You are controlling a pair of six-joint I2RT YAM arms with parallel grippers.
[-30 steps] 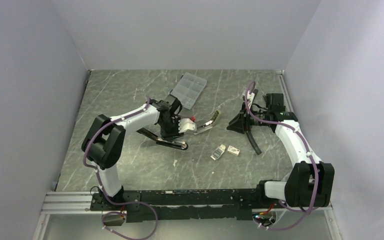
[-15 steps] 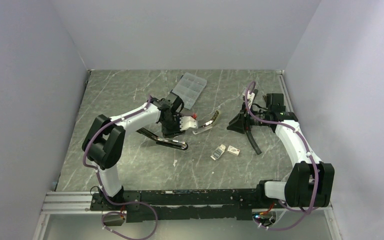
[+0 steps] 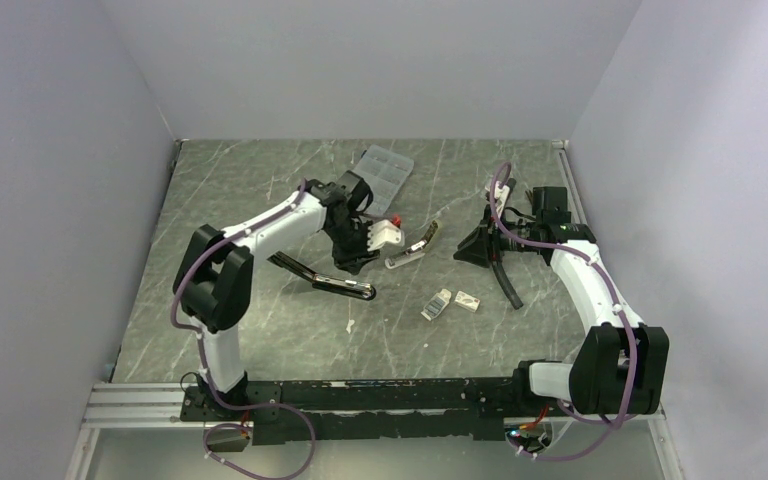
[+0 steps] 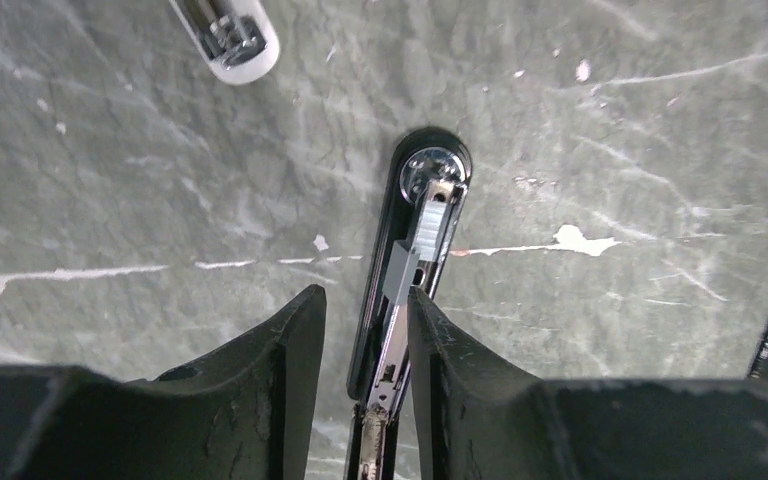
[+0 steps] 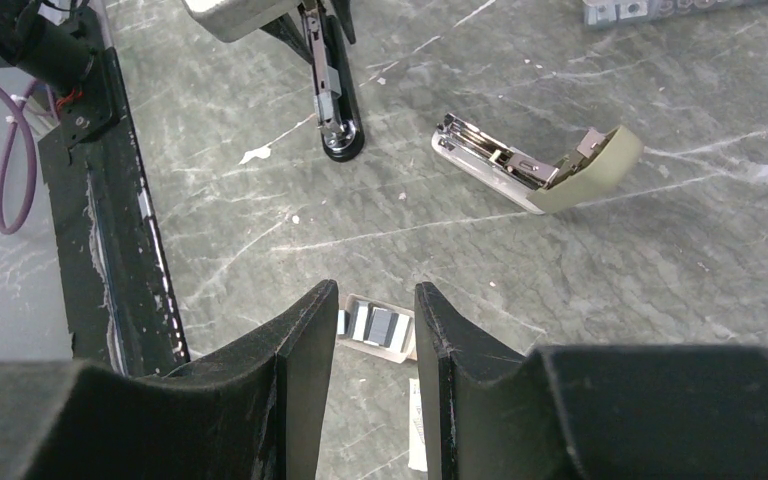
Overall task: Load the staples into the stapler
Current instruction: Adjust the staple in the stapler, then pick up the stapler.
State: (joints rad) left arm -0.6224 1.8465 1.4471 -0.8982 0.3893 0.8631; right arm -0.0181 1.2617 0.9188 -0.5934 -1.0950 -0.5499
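Note:
Two staplers lie open. The black one's base with the open metal magazine [image 3: 345,287] [image 4: 420,220] sits left of centre, and the beige-and-white one lies to the right. My left gripper [image 3: 353,262] [image 4: 365,300] hangs over the base, open. The magazine shows in the gap, close to the right finger [image 4: 435,340]. The staples [image 5: 375,328] fill a small cardboard tray [image 3: 437,304], with the white sleeve [image 3: 467,301] beside it. My right gripper [image 3: 470,252] [image 5: 375,295] hovers open above that tray, holding nothing.
A clear compartment case [image 3: 380,175] lies at the back centre. A black curved strip [image 3: 505,285] lies under the right arm. A small white scrap [image 3: 350,325] sits in front of the stapler base. The black mounting rail [image 5: 110,260] runs along the near edge.
My left gripper has shifted a little back and to the right and turned over the stapler base. The right arm and the staplers have not moved.

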